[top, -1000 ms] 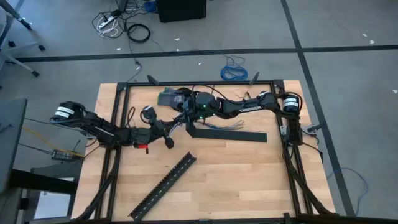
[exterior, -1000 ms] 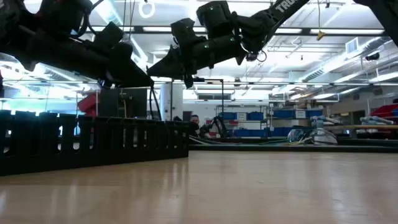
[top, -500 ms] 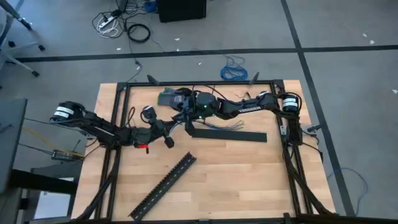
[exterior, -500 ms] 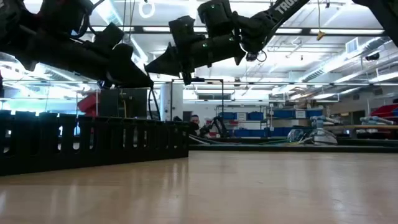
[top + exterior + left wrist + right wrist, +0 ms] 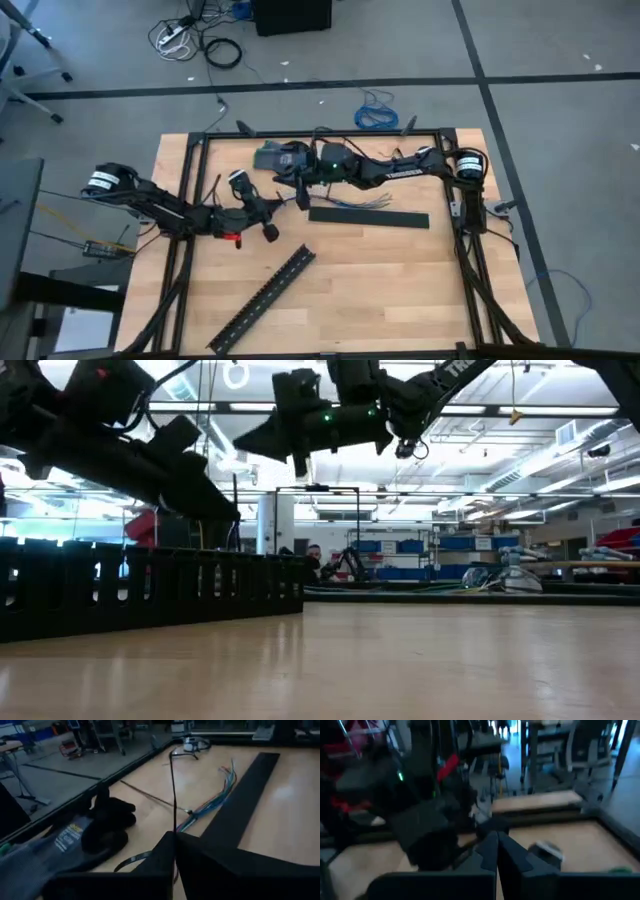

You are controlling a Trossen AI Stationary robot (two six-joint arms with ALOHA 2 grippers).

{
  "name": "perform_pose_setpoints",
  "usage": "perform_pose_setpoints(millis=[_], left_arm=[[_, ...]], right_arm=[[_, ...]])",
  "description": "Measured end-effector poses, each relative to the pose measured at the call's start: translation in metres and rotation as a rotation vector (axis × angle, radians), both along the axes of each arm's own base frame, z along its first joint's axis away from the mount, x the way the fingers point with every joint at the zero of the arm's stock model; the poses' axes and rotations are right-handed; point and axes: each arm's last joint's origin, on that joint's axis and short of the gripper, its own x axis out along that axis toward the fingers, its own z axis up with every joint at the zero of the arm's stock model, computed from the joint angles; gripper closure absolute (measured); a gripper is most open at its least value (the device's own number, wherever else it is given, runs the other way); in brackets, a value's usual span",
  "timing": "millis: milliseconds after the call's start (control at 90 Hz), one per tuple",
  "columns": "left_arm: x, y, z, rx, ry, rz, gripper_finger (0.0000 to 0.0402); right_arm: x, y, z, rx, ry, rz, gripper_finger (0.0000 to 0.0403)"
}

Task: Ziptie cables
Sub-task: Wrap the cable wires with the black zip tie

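Cables (image 5: 212, 805), thin and floppy, lie beside a flat black strip (image 5: 240, 810); both grippers' jaws pressed together.

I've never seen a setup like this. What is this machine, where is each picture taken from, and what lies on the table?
It is a robot with two dark arms at a wooden table. One picture looks straight down, one level across the tabletop, and one from each wrist. On the table lie a flat black strip, a ridged black strip, thin coloured cables and a glove. The left gripper is shut on a thin black tie. The right gripper, raised nearby, is shut too.
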Motion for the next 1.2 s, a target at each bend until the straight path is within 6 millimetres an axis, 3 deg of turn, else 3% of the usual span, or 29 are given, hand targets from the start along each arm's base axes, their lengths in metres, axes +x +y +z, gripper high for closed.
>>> perform_pose_setpoints(millis=[167,378,789,922,1056,1200], left_arm=[[0.001,0.000,0.002,-0.001,-0.027,0.004,0.0399],[0.003,-0.001,0.007,-0.012,-0.071,-0.031,0.0399],[0.004,-0.002,0.011,0.008,-0.093,-0.065,0.0399],[0.005,-0.002,0.012,0.013,-0.099,-0.066,0.0399],[0.005,-0.002,0.013,0.013,-0.105,-0.066,0.0399],[0.005,-0.002,0.013,0.013,-0.110,-0.066,0.0399]], right_arm=[[-0.006,-0.006,0.005,-0.009,0.043,0.085,0.0400],[-0.011,-0.013,-0.009,-0.059,0.147,0.209,0.0375],[-0.006,0.000,-0.017,-0.097,0.177,0.160,0.0213],[-0.003,0.006,-0.019,-0.105,0.170,0.173,0.0177],[-0.003,0.007,-0.021,-0.085,0.179,0.167,0.0175],[-0.002,0.006,-0.022,-0.077,0.178,0.168,0.0219]])
